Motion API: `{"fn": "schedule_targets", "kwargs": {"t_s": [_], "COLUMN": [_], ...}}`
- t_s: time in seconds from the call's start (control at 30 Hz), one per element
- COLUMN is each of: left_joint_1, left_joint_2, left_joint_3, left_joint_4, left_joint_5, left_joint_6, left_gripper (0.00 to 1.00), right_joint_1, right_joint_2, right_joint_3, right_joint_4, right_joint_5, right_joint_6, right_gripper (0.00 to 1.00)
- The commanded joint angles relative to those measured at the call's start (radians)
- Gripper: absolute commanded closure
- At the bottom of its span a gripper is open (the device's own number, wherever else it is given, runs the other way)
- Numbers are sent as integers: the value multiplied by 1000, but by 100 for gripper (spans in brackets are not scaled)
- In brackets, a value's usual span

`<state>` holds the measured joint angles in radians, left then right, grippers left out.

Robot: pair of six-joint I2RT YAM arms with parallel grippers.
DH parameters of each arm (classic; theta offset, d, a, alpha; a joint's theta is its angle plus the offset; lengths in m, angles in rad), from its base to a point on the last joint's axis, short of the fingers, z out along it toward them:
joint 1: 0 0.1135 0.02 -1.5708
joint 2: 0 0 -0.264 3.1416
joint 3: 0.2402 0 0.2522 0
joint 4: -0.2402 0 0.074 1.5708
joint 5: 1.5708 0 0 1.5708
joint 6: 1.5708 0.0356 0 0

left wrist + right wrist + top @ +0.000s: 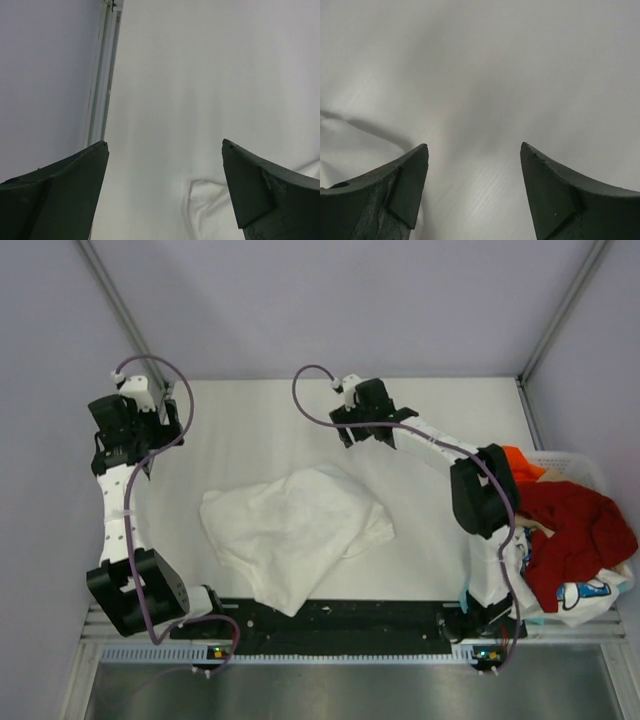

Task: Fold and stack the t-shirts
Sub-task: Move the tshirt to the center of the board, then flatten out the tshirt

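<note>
A white t-shirt (290, 530) lies crumpled in the middle of the table, with no print showing. One corner of it shows in the left wrist view (210, 200), and an edge shows in the right wrist view (332, 125). My left gripper (135, 435) (164, 145) is open and empty over bare table at the far left, up and left of the shirt. My right gripper (365, 425) (474, 146) is open and empty over bare table just beyond the shirt's far edge. A red t-shirt (575, 525), an orange one (520, 462) and a white one with a blue graphic (585, 595) are heaped at the right.
The white lattice basket (590, 462) holding the heap stands on the table's right end, beside the right arm's base. Grey walls close in the left, back and right. The wall's foot shows in the left wrist view (102, 90).
</note>
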<state>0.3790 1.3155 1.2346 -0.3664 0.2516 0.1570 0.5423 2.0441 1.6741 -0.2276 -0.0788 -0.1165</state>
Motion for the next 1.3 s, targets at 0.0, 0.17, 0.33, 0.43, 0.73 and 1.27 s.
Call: {"fn": "schedule_targets", "kwargs": {"t_s": [0.0, 0.17, 0.33, 0.43, 0.73, 1.27], "left_joint_1": [0, 1, 0, 1, 1, 4], "left_joint_2": [-30, -30, -18, -22, -33, -140], "left_joint_3": [-49, -83, -70, -63, -69, -205], "left_joint_4": [-6, -8, -17, -25, -22, 1], "left_joint_5": [38, 26, 32, 44, 58, 31], "left_joint_6": [55, 62, 49, 53, 55, 177], "left_gripper": [1, 1, 1, 2, 2, 2], "right_joint_1": [59, 298, 606, 711, 743, 780], "right_joint_2": [-243, -427, -464, -421, -185, -36], "right_joint_3": [-127, -364, -513, -493, -324, -164], "right_joint_4": [-29, 33, -30, -123, -240, -331], "right_joint_5": [221, 196, 53, -41, -314, -190], "right_joint_6": [-47, -164, -431, -512, -474, -491], "right_gripper": [25, 4, 13, 25, 27, 100]}}
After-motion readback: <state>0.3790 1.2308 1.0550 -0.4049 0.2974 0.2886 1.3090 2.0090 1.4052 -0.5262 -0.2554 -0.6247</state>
